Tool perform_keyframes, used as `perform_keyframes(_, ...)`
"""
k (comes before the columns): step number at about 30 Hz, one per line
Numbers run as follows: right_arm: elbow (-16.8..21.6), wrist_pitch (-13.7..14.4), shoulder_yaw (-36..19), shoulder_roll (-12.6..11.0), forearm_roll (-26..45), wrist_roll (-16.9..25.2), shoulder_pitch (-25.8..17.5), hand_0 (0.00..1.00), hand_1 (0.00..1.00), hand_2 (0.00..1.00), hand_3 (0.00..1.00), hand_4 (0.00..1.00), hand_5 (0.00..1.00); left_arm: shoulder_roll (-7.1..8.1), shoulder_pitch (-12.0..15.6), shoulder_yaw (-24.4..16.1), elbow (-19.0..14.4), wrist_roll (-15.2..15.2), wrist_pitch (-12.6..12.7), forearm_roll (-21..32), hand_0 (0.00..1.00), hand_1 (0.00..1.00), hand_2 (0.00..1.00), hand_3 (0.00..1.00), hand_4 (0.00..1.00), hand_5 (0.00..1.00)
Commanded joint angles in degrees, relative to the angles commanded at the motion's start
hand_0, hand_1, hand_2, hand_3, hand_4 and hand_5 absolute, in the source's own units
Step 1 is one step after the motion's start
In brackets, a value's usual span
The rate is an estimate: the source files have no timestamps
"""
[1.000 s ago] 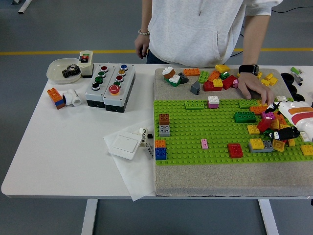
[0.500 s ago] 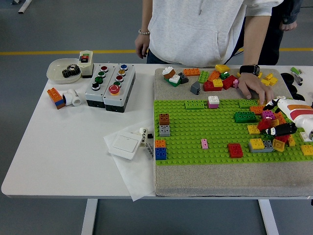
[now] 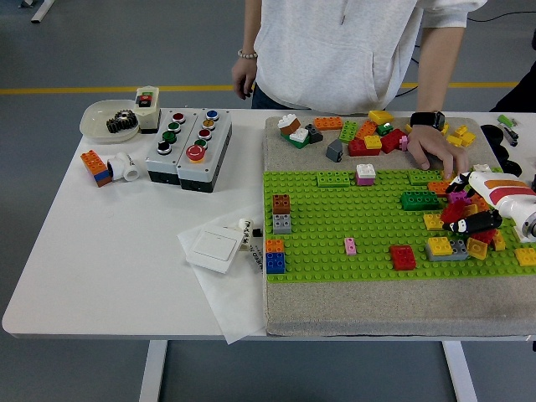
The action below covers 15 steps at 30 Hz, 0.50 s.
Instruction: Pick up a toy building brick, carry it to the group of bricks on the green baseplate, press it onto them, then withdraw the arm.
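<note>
The green baseplate (image 3: 335,218) lies on a grey mat. A group of yellow, red, magenta and grey bricks (image 3: 456,239) sits at its right end. My right hand (image 3: 469,205), white and black, comes in from the right edge and is low over this group, against a red brick (image 3: 452,213) and a magenta brick (image 3: 458,198). Its fingers stand apart over the bricks. Loose bricks (image 3: 368,138) lie on the mat behind the plate. The left arm is out of view.
A person stands at the far side; one hand (image 3: 434,149) rests on the mat, fingertips by an orange brick (image 3: 440,187) close to my hand. Single bricks (image 3: 402,256) dot the plate. A button box (image 3: 188,149), a bowl (image 3: 109,121) and a white switch (image 3: 213,247) are at the left.
My right hand has shifted a little left over the brick group. The person's hand has stayed in place.
</note>
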State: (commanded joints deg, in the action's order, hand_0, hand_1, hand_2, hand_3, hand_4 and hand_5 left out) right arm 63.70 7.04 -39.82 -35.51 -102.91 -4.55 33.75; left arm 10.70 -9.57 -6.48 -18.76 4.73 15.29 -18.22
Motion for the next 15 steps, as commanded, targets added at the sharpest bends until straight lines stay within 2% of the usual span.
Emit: perform_keyframes(15,-3.5,0.5,3.9,1.2,0.5,0.1,2.7,0.543,0.597,0.682,0.625,0.952,0.364,0.01,-0.4,0.1,-0.1,-0.1,0.0,0.1,0.755,0.764,0.751,0.588,0.616,0.64)
